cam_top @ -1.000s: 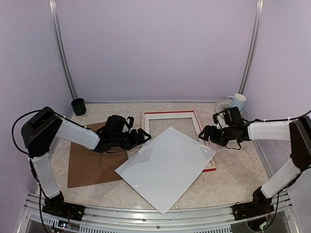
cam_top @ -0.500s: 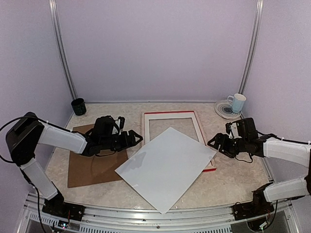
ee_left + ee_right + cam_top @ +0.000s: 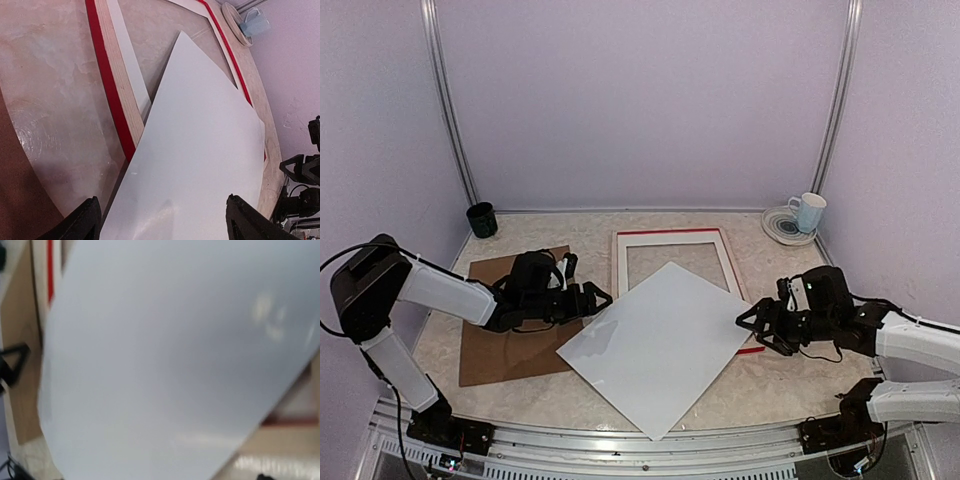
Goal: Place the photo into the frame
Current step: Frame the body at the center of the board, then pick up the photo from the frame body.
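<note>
**Top external view: photo lies askew over the frame, both grippers open beside it**

We see the photo [image 3: 660,345] lying white side up and turned at a slant. Its far right part rests over the near right corner of the frame [image 3: 670,235], and its near part lies on the table [image 3: 790,385]. The frame lies flat with its red edge showing and only the far part of its opening uncovered. The left gripper [image 3: 594,297] sits low at the photo's left corner, jaws spread wide and holding nothing. In the left wrist view its two fingers [image 3: 85,224] stand far apart, with the sheet's edge just ahead of them. The right gripper [image 3: 750,325] is at the photo's right corner, also open and empty. Its own wrist view is blurred and filled by the white sheet. A brown board [image 3: 510,340] lies to the left. We judge the task barely begun: the photo is not yet squared up or seated in the frame's opening
</note>
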Robot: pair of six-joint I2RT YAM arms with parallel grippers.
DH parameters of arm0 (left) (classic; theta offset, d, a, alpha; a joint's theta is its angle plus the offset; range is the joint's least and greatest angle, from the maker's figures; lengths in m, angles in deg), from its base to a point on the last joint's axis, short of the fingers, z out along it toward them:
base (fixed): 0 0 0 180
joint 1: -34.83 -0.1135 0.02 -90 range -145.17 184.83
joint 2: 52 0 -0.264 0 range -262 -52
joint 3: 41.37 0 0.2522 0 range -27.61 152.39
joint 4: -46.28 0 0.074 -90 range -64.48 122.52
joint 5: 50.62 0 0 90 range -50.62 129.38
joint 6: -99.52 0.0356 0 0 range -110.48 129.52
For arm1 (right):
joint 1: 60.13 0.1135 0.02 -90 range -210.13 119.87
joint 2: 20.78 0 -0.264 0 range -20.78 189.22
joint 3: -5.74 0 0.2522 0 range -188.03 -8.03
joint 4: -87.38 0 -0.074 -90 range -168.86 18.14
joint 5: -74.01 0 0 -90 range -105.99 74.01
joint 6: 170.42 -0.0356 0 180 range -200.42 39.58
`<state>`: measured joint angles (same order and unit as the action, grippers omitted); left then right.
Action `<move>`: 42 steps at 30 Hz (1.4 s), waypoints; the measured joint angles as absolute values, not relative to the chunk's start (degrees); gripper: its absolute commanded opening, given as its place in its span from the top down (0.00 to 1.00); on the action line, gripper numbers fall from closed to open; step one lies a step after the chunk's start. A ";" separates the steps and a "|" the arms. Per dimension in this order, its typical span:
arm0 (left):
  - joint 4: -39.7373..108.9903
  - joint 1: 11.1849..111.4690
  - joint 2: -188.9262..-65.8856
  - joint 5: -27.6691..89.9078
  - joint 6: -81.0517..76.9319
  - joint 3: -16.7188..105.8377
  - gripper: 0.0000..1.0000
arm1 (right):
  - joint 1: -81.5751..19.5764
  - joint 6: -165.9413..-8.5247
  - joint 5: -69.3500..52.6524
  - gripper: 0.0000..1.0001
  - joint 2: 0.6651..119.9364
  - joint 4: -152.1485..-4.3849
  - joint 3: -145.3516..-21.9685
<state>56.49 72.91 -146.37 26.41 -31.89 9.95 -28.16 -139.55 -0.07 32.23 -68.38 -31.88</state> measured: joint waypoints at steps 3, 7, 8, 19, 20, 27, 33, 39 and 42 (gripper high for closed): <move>57.54 72.91 -146.37 26.10 -31.23 9.93 0.15 | -24.99 -141.98 -0.31 0.19 32.89 -68.36 -30.22; 59.26 72.91 -146.37 25.67 -30.38 9.73 0.15 | -20.49 -145.34 -0.90 0.19 34.18 -69.21 -28.08; 59.85 72.91 -146.37 25.51 -30.16 9.56 0.15 | -19.57 -146.11 -1.09 0.19 34.99 -69.78 -27.75; 67.59 72.91 -146.89 22.43 -29.42 5.67 0.15 | -12.73 -150.70 -2.62 0.23 48.21 -83.31 -27.58; 68.16 72.91 -147.02 22.15 -29.42 5.43 0.15 | -12.36 -151.09 -2.78 0.23 49.17 -84.93 -27.56; 70.70 72.91 -147.61 20.66 -29.66 3.66 0.16 | -10.81 -152.54 -3.65 0.24 53.22 -92.23 -27.58; 71.09 73.09 -148.55 20.22 -29.75 3.48 0.16 | -9.67 -153.37 -4.53 0.26 53.41 -93.78 -27.69; 71.11 73.72 -150.94 19.68 -29.94 3.61 0.16 | -9.49 -153.54 -5.60 0.26 49.72 -94.22 -27.69; 71.44 74.05 -152.44 19.09 -30.12 3.88 0.16 | -9.49 -153.19 -6.17 0.26 48.39 -95.27 -27.86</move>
<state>71.44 74.05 -152.44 19.09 -30.12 3.88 -9.49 -153.19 -6.17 48.39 -95.27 -27.86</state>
